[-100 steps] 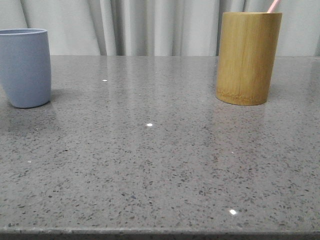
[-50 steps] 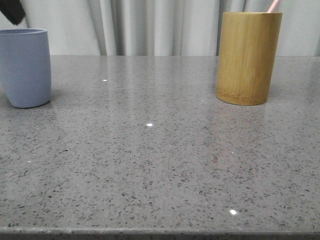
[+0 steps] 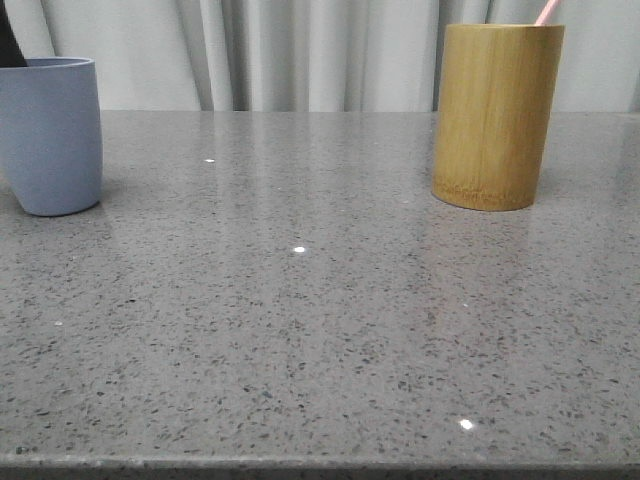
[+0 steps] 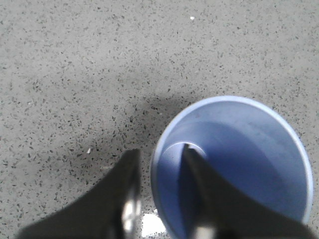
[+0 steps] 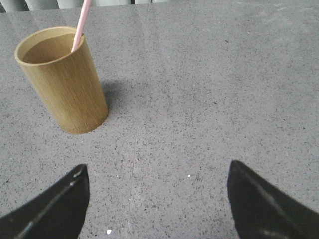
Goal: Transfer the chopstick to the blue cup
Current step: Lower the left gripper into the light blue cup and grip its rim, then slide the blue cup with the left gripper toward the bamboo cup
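Over the last second the left gripper (image 4: 162, 191) is being brought down to the blue cup (image 3: 50, 135): a second ago nothing dark is to be seen above the cup in the front view, half a second ago a dark finger is showing above its rim at the picture's edge, and now that finger (image 3: 10, 45) is being seen lower, right at the rim. In the left wrist view the fingers are being held apart by a narrow gap, one finger (image 4: 202, 191) reaching inside the cup and the other outside, with the cup wall (image 4: 155, 174) between them. No contact with the wall can be made out, so the cup is not yet being gripped.

The chopstick (image 5: 79, 26) is standing in the bamboo cup (image 5: 62, 79), leaning against its rim, ahead of the right gripper (image 5: 157, 199) and off to one side of it. That gripper is being held wide above the table (image 5: 199, 89), nothing between its fingers, well apart from the bamboo cup.

Neither cup is being shifted across these views. The change is being read as the blue cup about to be gripped by the left arm, probably ahead of the chopstick being fetched by the right. The transfer itself is judged not yet begun.
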Motion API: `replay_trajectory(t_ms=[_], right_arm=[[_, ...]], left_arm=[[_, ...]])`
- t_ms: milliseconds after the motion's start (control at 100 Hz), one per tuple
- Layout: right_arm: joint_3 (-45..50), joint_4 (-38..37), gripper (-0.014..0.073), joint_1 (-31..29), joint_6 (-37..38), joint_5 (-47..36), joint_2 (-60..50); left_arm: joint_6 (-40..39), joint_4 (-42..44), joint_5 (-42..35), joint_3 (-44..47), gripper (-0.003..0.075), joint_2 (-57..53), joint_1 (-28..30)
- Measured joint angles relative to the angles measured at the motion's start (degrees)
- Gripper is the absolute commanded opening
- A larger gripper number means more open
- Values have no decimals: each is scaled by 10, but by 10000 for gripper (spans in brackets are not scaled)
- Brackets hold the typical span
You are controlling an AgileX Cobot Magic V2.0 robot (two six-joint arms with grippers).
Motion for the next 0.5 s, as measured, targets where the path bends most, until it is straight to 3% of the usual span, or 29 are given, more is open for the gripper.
replay_trajectory(t_ms=[30, 500], right_arm=[[0, 0, 572, 0, 0, -2, 0], [0, 0, 572, 0, 0, -16, 0]], left_arm=[[0, 0, 0, 0, -22, 0, 0], [0, -21, 46, -47, -19, 2, 0]])
